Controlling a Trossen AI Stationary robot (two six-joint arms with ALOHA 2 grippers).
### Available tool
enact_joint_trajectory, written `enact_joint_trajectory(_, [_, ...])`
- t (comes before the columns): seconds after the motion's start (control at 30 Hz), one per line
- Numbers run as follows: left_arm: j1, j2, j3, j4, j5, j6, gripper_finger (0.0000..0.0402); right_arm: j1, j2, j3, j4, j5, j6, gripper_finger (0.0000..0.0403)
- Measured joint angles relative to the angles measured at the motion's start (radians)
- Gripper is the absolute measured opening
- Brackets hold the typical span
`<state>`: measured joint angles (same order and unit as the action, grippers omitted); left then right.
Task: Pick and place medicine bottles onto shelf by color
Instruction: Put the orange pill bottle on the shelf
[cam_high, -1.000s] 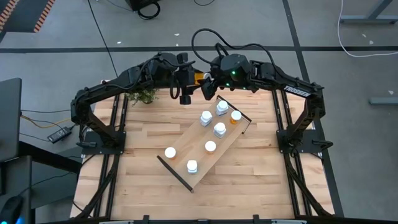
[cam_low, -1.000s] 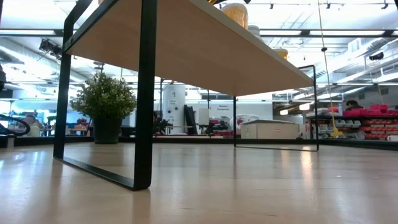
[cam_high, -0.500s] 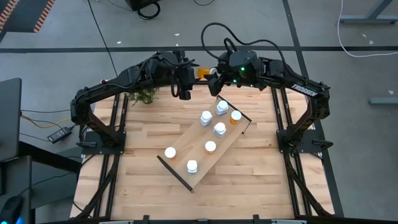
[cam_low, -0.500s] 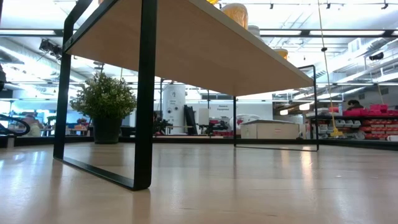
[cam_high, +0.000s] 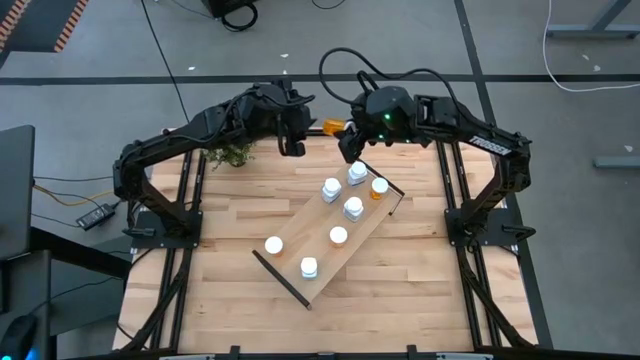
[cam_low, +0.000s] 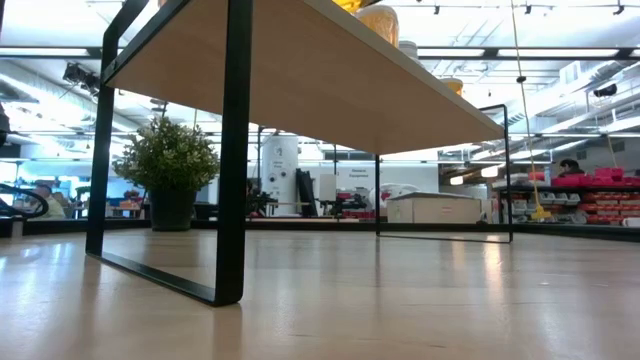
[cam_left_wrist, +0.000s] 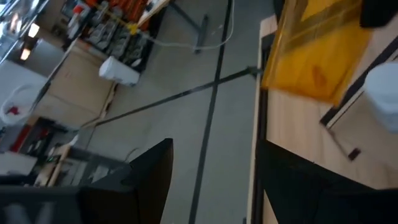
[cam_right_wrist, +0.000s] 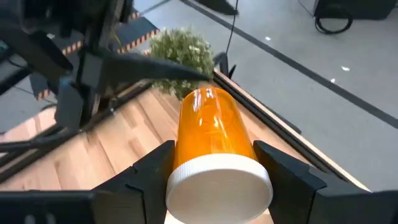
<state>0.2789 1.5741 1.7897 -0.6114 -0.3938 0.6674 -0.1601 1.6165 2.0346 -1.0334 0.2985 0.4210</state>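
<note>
Risk of a dropped bottle at the far edge

Potted plant (cam_high: 231, 153) marks the tabletop's (cam_high: 230, 300) far-left corner, with the left gripper (cam_high: 291, 146) hovering just beside it; its fingers (cam_left_wrist: 149, 174) stand apart with nothing between them. Next over, the right gripper (cam_high: 347, 150) has its fingers (cam_right_wrist: 287, 171) closed on an orange bottle (cam_right_wrist: 213, 140), held lying on its side above the far edge. If that hold on the round body slackens, the bottle could fall off onto the floor. In front of the right gripper, the shelf (cam_high: 300, 262) already carries seven bottles; lowering among the nearest white caps (cam_high: 357, 172) could topple them.
</note>
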Motion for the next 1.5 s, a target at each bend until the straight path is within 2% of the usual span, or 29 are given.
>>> enact_joint_trajectory(0.17, [0.014,-0.017,0.001,-0.074,-0.040,0.004,0.0234,-0.001,0.000,0.000,-0.011,-0.005,-0.001,0.0216])
enact_joint_trajectory(0.33, [0.028,-0.035,0.000,-0.096,-0.066,-0.048,0.0226,0.000,0.000,0.000,-0.009,-0.056,0.003,0.0216])
enact_joint_trajectory(0.57, [0.011,-0.089,0.000,0.136,-0.064,-0.140,0.0209,0.000,0.000,0.000,-0.005,-0.109,-0.020,0.0216])
enact_joint_trajectory(0.7, [0.001,-0.098,0.000,0.237,-0.014,-0.186,0.0201,-0.001,0.000,0.000,0.001,-0.152,-0.032,0.0216])
enact_joint_trajectory(0.87, [-0.028,-0.086,0.000,0.234,0.048,-0.213,0.0195,0.007,0.000,0.000,0.033,-0.163,-0.038,0.0216])
enact_joint_trajectory(1.5, [-0.073,-0.069,0.000,0.182,0.051,-0.270,0.0185,0.025,0.000,0.001,0.185,-0.177,-0.094,0.0216])
